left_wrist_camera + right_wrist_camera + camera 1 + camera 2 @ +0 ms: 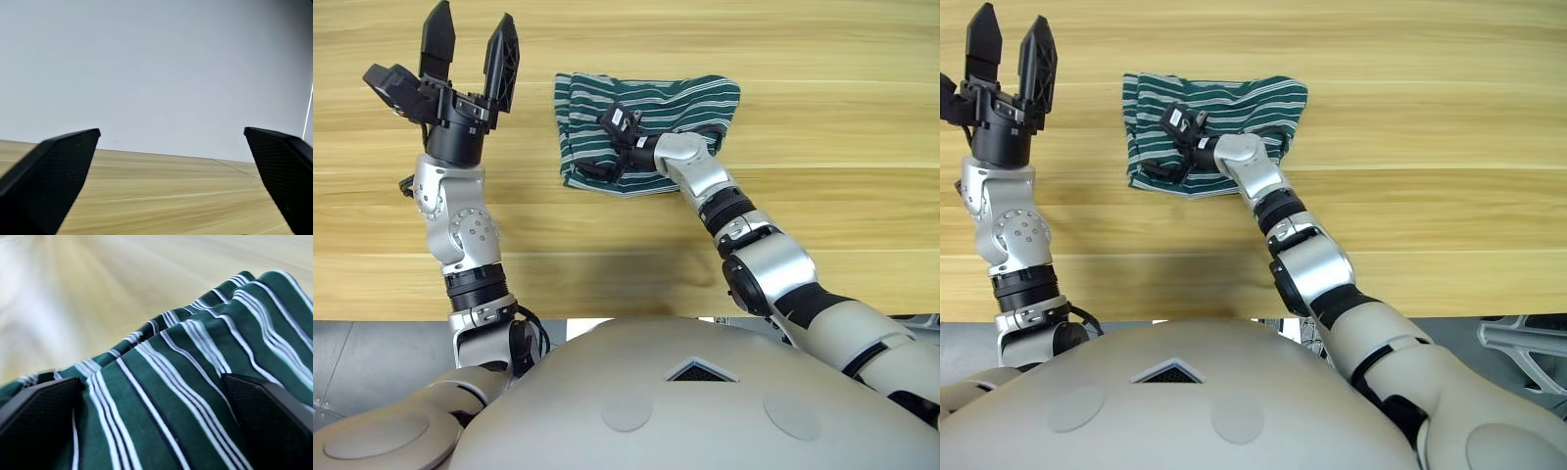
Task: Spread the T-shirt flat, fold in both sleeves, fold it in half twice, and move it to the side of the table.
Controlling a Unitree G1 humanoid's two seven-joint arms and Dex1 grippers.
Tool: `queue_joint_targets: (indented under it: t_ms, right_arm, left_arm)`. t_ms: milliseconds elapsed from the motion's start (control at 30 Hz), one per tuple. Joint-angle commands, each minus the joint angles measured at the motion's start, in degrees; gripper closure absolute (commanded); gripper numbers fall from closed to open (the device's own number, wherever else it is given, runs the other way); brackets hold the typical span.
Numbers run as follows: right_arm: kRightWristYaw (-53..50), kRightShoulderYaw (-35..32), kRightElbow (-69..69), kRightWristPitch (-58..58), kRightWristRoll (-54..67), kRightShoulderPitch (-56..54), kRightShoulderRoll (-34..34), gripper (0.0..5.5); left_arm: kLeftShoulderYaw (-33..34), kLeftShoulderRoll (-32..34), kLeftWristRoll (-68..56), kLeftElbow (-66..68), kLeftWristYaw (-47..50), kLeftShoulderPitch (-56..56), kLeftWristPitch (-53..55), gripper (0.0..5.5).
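The T-shirt (685, 98), dark green with white stripes, lies folded into a small rectangle on the wooden table (822, 206), far from me and near the middle. My right gripper (603, 157) rests on its left part, open, its fingers (44, 399) spread wide over the striped cloth (195, 347) without pinching it. My left gripper (472, 20) is held up over the table to the left of the shirt, apart from it, open with nothing between its fingers (54, 166).
Bare wood stretches to the right of the shirt and along the near edge (607, 315). Beyond the table's far edge, the left wrist view shows a plain pale wall (156, 63).
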Motion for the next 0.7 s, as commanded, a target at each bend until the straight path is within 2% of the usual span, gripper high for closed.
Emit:
queue_joint_targets:
  t_ms: [33, 133, 200, 267, 333, 467, 533, 700]
  right_arm:
    - [15.45, 6.99, -8.54, -0.81, -2.03, 10.13, -9.56, 0.10]
    - [30.62, 7.83, -18.80, -8.30, 1.74, 14.26, -22.31, 0.10]
    - [41.04, 7.20, -23.40, -16.11, 4.23, 16.17, -34.21, 0.10]
    - [45.01, 5.25, -26.51, -18.65, 8.62, 16.37, -44.32, 0.10]
    - [45.40, 1.70, -28.68, -18.22, 14.44, 15.87, -49.49, 0.10]
    - [45.41, -7.73, -31.55, -14.65, 29.48, 14.18, -53.24, 0.10]
    - [45.28, -11.44, -29.59, -12.80, 32.22, 12.85, -52.37, 0.10]
    - [32.11, -13.70, -25.77, -15.70, 23.47, 14.27, -47.76, 0.10]
  left_arm:
    - [-0.44, 0.30, 1.20, 0.86, 0.42, 0.27, -0.73, 0.11]
    - [-0.57, 0.26, 1.22, 0.62, 0.60, 0.42, -1.16, 0.11]
    - [-0.69, 0.22, 1.26, -0.29, 0.77, 0.85, -1.43, 0.11]
    - [-1.18, 0.05, 1.76, -1.18, 1.03, 1.21, -1.89, 0.11]
    - [-1.61, -0.31, 2.08, -2.36, 1.31, 1.85, -2.37, 0.11]
    - [-2.72, -0.95, 2.86, -4.52, 2.58, 2.28, -3.01, 0.11]
    - [-3.51, -0.79, 3.55, -5.27, 2.92, 2.33, -3.16, 0.11]
    - [-4.14, -0.67, 3.94, -7.31, 3.86, 3.36, -3.09, 0.11]
